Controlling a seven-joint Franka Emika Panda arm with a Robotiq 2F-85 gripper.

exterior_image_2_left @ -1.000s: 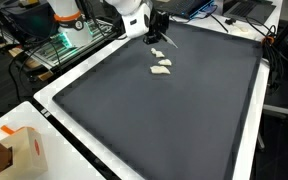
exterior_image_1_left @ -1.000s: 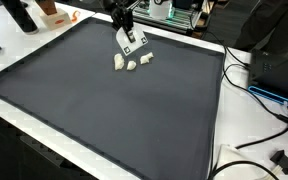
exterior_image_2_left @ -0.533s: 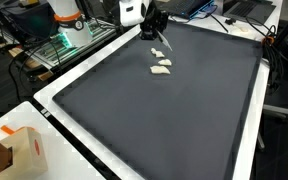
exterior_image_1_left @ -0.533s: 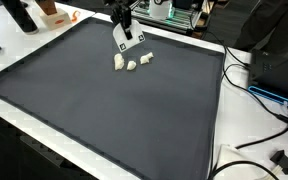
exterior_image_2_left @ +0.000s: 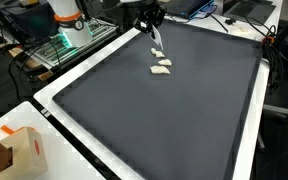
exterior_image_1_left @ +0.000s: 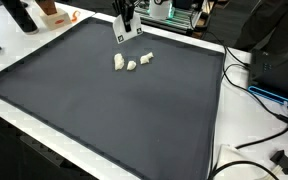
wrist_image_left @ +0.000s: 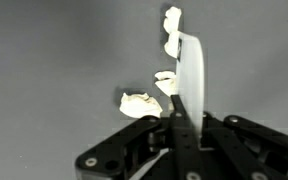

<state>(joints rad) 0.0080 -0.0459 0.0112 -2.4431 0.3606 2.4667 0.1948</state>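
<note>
1. My fingers pinch a broad, flat white piece, which stands upright between them, clear of the dark mat.
2. Just past it, white scraps lie close together on the mat.
3. In an exterior view, the piece hangs near the mat's far edge.

A dark mat covers the white tabletop, with a cardboard box at one corner, black cables trailing along one edge and a black plug nearby.
</note>
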